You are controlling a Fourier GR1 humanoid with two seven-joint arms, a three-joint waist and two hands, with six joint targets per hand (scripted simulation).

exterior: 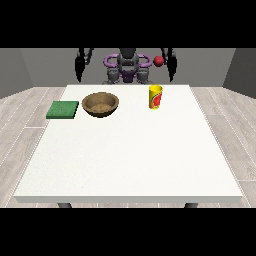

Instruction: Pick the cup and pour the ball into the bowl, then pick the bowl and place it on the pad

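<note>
Both hands hang low by the robot's sides, behind the far edge of the table. One hand (79,74) shows at the view's left and the other hand (171,72) at the view's right. They are small and dark, so I cannot tell how the fingers lie or if they hold anything. Nothing seems to touch them.

A red ball (158,61) shows just beside the hand at the view's right, a little higher than it and toward the robot's body. It is not in the cup. I cannot tell what it rests on.

The yellow cup (155,96) stands upright on the white table (130,160), below that same hand and nearer the camera. It has a red mark on its side.

The brown bowl (101,104) sits nearer the hand at the view's left, well apart from the cup. It looks round and empty inside. The flat green pad (63,109) lies just beside the bowl, not touching it.
</note>
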